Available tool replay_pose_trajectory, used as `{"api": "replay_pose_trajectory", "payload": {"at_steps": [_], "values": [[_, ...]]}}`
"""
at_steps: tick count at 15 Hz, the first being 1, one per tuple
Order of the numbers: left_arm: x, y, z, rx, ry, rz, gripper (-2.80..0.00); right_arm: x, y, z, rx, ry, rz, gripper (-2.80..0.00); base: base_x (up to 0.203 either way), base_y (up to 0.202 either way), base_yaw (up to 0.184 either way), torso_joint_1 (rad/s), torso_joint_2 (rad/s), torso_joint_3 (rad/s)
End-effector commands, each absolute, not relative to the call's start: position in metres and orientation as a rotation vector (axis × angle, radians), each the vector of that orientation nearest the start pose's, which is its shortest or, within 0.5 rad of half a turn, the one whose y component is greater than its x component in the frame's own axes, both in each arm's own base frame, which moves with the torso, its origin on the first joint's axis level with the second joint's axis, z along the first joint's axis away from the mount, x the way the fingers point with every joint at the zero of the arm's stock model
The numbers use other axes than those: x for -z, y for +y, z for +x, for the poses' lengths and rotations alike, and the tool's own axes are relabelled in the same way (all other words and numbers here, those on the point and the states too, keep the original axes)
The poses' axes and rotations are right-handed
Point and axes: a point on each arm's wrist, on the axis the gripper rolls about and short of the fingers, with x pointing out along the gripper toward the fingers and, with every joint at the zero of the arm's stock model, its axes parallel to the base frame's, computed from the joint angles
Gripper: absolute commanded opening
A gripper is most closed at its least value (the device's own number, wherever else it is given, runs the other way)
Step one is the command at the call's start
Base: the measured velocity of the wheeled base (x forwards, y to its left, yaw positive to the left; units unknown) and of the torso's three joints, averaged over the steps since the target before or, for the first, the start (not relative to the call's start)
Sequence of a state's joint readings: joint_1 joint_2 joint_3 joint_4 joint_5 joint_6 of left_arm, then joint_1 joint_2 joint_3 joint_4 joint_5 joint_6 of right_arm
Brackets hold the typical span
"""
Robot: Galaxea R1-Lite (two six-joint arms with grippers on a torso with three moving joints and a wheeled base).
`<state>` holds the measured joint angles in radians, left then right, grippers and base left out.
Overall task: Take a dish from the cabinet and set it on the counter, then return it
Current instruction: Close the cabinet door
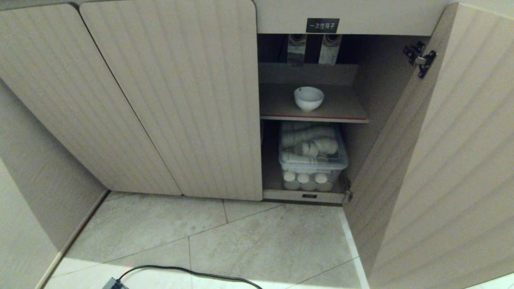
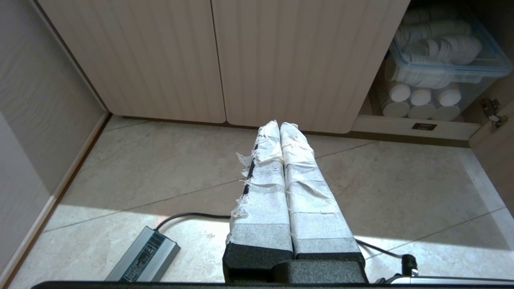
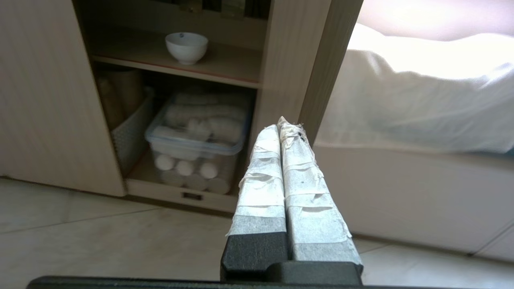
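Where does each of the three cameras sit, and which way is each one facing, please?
Head view: high, looking down at the low beige fluted cabinet with one door open; no arm shows.
Left wrist view: behind the shut left gripper, facing closed doors and tiled floor.
Right wrist view: behind the shut right gripper, facing the open compartment.
Shared: head and right wrist views show the small white ceramic bowl; all show the clear plastic box.

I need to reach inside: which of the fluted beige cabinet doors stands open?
The rightmost fluted beige wood-grain door, swung out on its black hinge; the other two are shut.
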<state>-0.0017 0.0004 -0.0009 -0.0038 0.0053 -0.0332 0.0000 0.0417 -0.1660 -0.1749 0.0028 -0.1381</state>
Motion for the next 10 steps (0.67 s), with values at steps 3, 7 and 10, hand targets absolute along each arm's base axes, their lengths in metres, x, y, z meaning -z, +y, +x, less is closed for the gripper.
{"api": "replay_pose_trajectory", "payload": {"at_steps": [3, 7, 10], "values": [[-0.0764, 0.0002, -0.0229, -0.004, -0.006, -0.034, -2.80, -0.1414, -0.0001, -0.0391, 0.036, -0.310, -0.211, -2.80, 0.000, 0.000, 0.000, 0.000, 0.00, 0.000], [-0.0764, 0.0002, -0.0229, -0.003, -0.006, -0.034, -2.80, -0.1428, -0.0029, -0.0389, 0.168, -0.283, -0.252, -2.80, 0.000, 0.000, 0.000, 0.000, 0.00, 0.000], [-0.0764, 0.0002, -0.0229, -0.004, -0.006, -0.034, -2.80, -0.1485, -0.0065, -0.0427, 0.330, -0.279, -0.220, -2.80, 0.000, 0.000, 0.000, 0.000, 0.00, 0.000]]}}
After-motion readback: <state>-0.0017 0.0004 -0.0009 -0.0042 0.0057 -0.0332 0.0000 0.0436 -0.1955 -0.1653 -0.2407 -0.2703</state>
